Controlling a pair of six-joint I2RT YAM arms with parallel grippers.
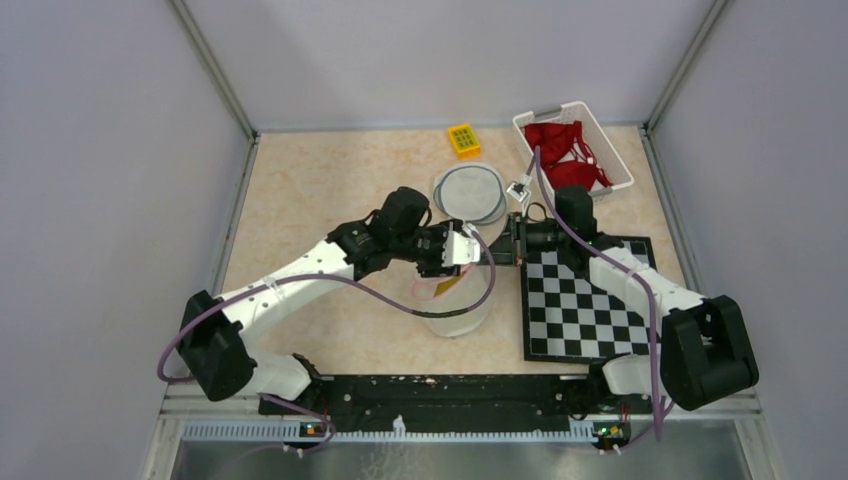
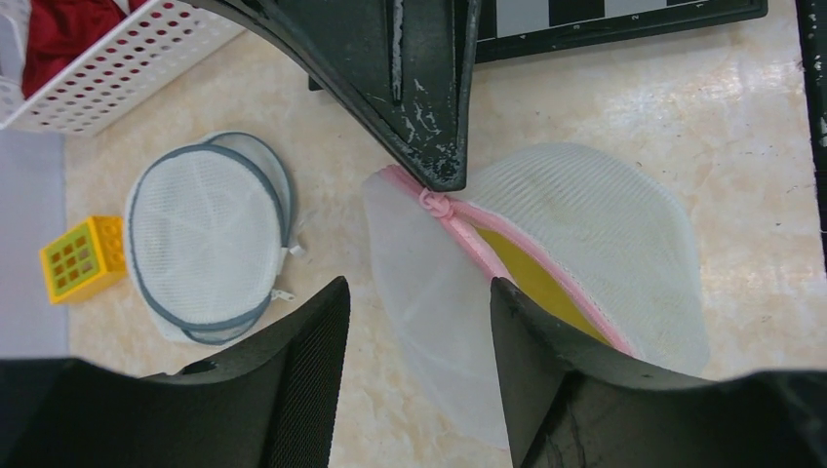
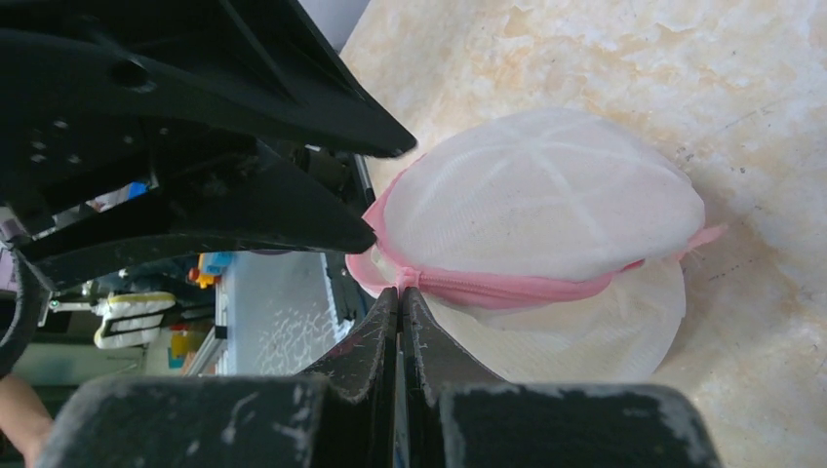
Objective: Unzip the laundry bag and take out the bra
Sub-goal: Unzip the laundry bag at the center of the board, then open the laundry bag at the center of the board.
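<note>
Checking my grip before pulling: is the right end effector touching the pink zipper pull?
Touching. In the right wrist view the right end effector, shut, meets the pink zipper pull at its tips.

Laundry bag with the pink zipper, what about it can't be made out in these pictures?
- Top view: the left arm and left pincer cover the upper part of the laundry bag; how far it is unzipped is hidden.
- Left wrist view: something yellow shows in the opening, mostly hidden by the bag and a finger; bra or not, unclear.
</note>
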